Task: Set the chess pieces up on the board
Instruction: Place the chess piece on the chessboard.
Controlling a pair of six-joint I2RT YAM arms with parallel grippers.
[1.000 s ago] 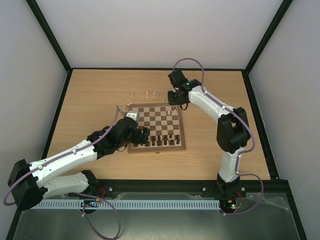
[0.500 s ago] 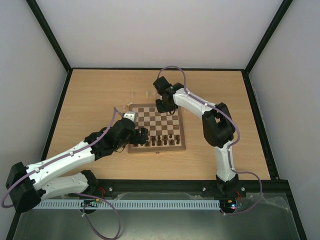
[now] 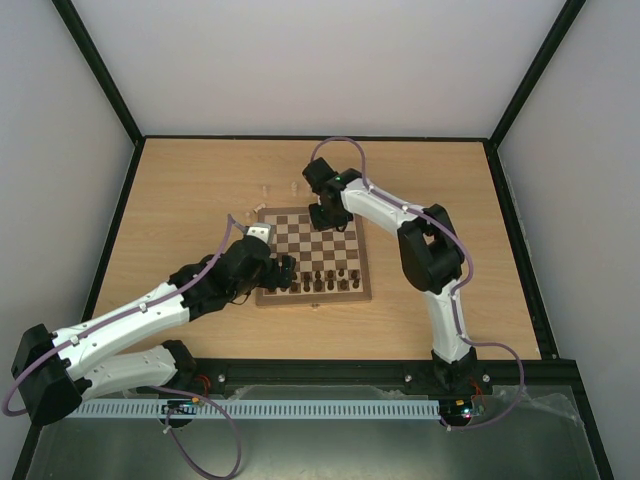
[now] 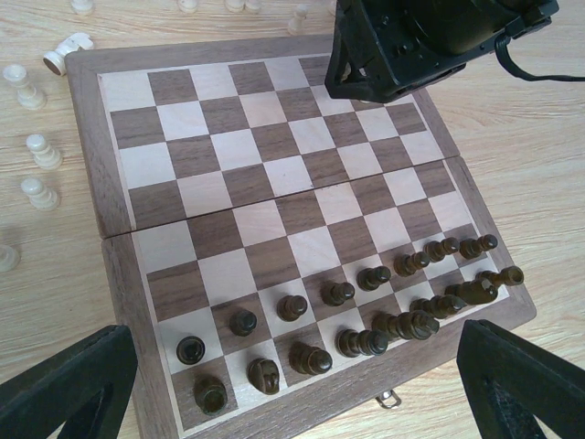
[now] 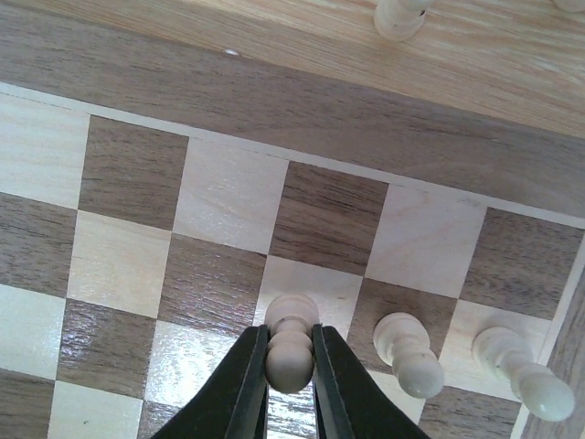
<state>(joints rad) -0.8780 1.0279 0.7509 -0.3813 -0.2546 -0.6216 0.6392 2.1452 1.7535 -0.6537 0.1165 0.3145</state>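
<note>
The board (image 3: 300,243) lies mid-table, with bare checks in the left wrist view (image 4: 274,174) and its far border in the right wrist view (image 5: 320,110). Dark chess pieces (image 4: 366,315) fill its two near rows. My right gripper (image 5: 291,366) is shut on a cream pawn (image 5: 291,352), whose base is over a cream square in the second row from the far border. Two cream pawns (image 5: 409,352) stand to its right. My left gripper (image 4: 292,366) is open and empty over the near edge. Both grippers also show from above, the right (image 3: 328,213) and the left (image 3: 283,270).
Several loose cream pieces (image 4: 37,151) lie on the tabletop beyond the board's far left corner, and show from above too (image 3: 265,188). One stands just past the far border (image 5: 400,14). The right wrist (image 4: 420,37) hangs over the board's far right part.
My right arm has swung left along the board's far edge and come down over the second far row with the pawn. My left arm has drawn back slightly.
</note>
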